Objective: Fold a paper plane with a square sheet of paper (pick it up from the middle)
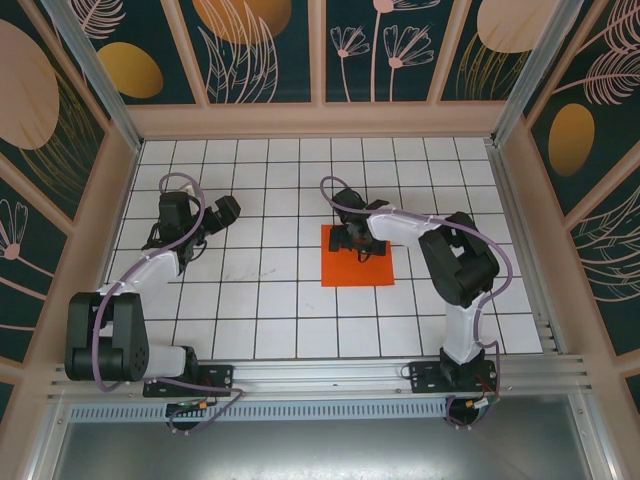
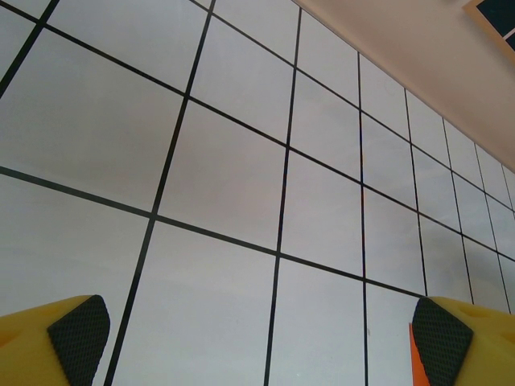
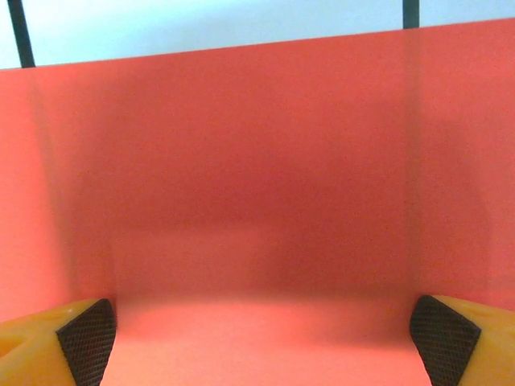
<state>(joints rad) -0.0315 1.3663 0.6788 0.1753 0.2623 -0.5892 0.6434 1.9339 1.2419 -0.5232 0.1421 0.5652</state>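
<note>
Right gripper (image 1: pixel 352 240) first: stood released, jaws spread wide, nothing clasped between the dark pads (image 3: pixel 84 342). Hung low over the middle of the square sheet of paper (image 1: pixel 362 272), with the orange-red surface running from pad to pad in the wrist view. Could not tell whether the tips touched the sheet or hovered just above it.

Left gripper (image 1: pixel 222 212): likewise released and empty. Sat well apart to the left, over bare white tiles of the table (image 2: pixel 241 185).

Looked like the very first step, the pick-up from the middle. Showed no crease, no fold and no lifted edge anywhere on the sheet, so counted as barely begun. Called next, by this reading, for pressing the pads onto the thin paper and drawing them together gently, so that a small ridge would buckle up between them to be pinched. Risked sliding the whole sheet across the smooth tiles instead.

Lay flat on the table, a little right of centre in the overhead view, edges running in line with the black grid lines. Being square, had no long axis. Had no nose either, so pointed nowhere yet.
</note>
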